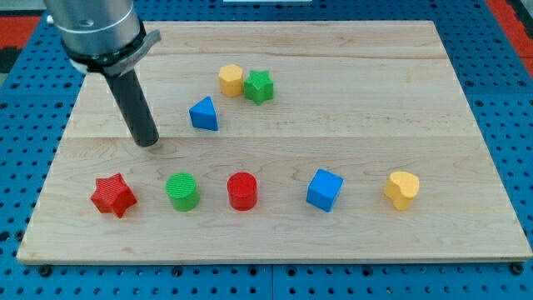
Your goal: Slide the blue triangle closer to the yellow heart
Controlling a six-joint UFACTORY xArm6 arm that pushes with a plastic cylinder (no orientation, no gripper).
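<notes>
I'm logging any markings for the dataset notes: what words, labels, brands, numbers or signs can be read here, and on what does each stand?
None: no readable text shows on the wooden board, on any coloured block, such as the blue triangle or the yellow heart, or on the rod above my tip.

Pale wooden desk (350, 92), matt, planks with fine grain. Matt plastic blocks: blue triangle (204, 114), yellow heart (402, 189), blue cube (324, 190); ridged surfaces on green cylinder (181, 192) and red star (112, 195). Dark rod, smooth with faint sheen, down to my tip (147, 143). Brushed grey metal collar (96, 29) near the desk's far-left corner.
</notes>
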